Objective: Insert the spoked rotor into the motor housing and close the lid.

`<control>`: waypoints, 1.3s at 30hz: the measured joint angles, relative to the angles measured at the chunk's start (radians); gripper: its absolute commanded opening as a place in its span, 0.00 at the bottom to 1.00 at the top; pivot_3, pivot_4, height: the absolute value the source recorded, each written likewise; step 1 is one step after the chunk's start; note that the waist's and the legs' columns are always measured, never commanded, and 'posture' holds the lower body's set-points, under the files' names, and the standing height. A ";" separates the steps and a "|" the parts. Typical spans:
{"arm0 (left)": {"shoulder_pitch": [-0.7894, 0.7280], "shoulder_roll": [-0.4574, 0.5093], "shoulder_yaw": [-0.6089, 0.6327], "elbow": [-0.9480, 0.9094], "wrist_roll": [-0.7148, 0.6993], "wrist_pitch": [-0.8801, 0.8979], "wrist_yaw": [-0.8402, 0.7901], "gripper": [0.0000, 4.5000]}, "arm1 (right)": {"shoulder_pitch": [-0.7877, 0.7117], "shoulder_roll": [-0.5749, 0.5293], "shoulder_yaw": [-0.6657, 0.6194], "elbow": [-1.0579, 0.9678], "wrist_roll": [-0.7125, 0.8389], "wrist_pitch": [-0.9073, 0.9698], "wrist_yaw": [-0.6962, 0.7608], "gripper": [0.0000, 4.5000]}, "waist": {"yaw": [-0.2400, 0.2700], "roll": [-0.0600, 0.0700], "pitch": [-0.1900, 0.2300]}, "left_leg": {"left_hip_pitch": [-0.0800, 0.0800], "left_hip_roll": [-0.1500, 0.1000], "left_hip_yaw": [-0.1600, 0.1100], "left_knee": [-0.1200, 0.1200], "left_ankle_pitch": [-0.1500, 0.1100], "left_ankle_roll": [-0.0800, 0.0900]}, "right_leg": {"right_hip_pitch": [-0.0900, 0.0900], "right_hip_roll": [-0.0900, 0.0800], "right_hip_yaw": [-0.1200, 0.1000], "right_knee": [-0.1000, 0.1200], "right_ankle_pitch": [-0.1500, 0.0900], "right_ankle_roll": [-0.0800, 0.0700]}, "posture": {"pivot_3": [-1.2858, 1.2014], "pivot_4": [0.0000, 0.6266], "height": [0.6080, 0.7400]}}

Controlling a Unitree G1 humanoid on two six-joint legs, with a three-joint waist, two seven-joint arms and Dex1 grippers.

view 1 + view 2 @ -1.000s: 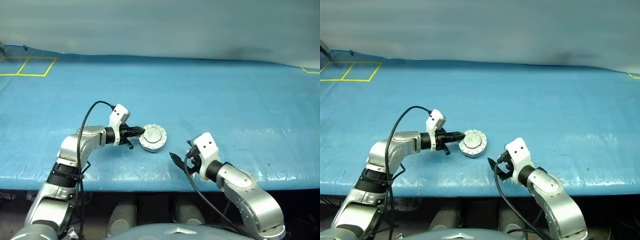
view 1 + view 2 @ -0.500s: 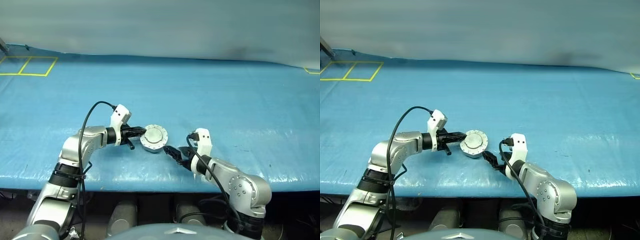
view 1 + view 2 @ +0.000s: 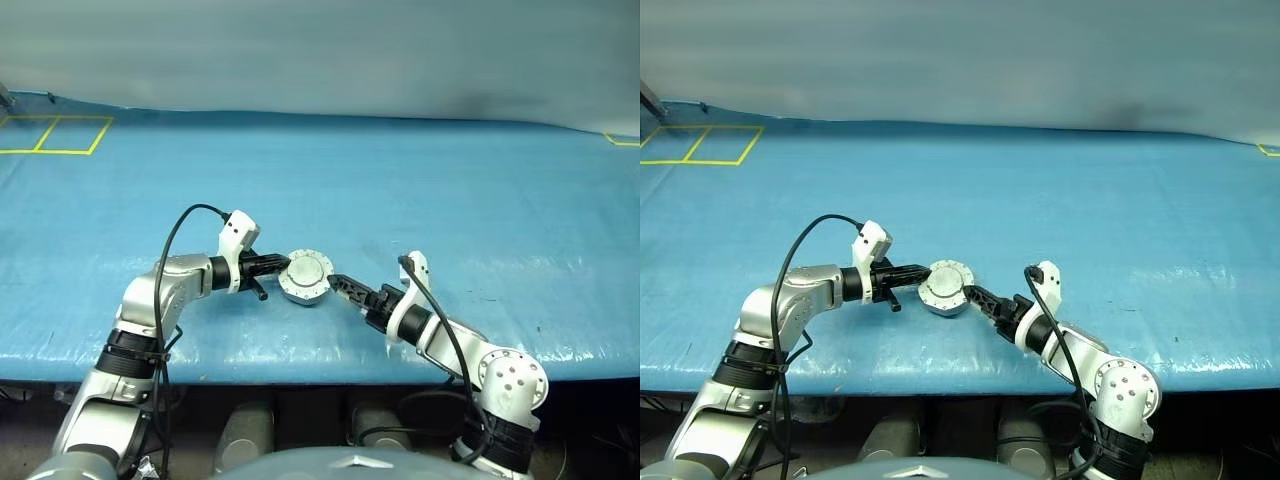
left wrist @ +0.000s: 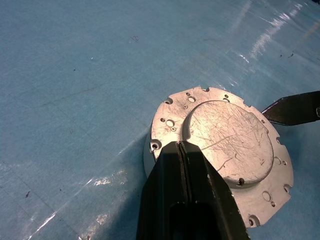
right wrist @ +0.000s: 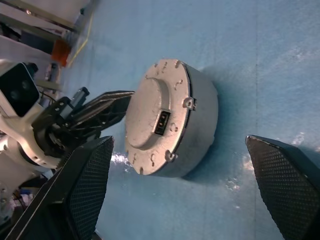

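The motor housing (image 3: 305,291) is a round grey puck on the blue table, and the lid (image 3: 307,270) lies shut on it, plain face with a raised centre upward. The spoked rotor is hidden. My left gripper (image 3: 284,264) is shut with nothing held, its tips (image 4: 180,146) resting on the lid's rim (image 4: 170,120) on the side toward my left arm. My right gripper (image 3: 340,283) is open just to the right of the housing, pointing at its side wall (image 5: 202,122). Its two fingers (image 5: 85,185) are spread wider than the housing, which sits ahead of them.
The blue sheet covers the whole table, whose front edge (image 3: 320,365) both arms reach across. A yellow taped square (image 3: 55,133) marks the far left corner. A black cable (image 3: 185,225) loops over my left forearm.
My right arm has rolled its wrist and brought the open gripper from the front edge up and left to the housing's right side. The left gripper and housing have stayed put.
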 measured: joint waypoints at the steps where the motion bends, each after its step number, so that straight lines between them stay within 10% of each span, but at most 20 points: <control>1: 0.000 0.000 0.000 0.000 0.000 0.000 0.000 0.00 | -0.002 0.000 0.010 0.013 0.022 -0.018 -0.022 0.99 | 0.000 0.000 0.000 | 0.000 0.000 0.000 0.000 0.000 0.000 | 0.000 0.000 0.000 0.000 0.000 0.000 | 0.52 0.24 1.00; 39: 0.017 -0.001 0.008 -0.004 0.003 -0.023 -0.014 0.00 | 0.073 -0.014 0.227 0.310 0.453 -0.364 -0.217 0.99 | -0.004 0.000 0.000 | -0.001 0.001 0.000 -0.001 -0.001 0.001 | -0.001 0.000 0.000 -0.001 -0.004 -0.004 | 0.52 0.24 1.00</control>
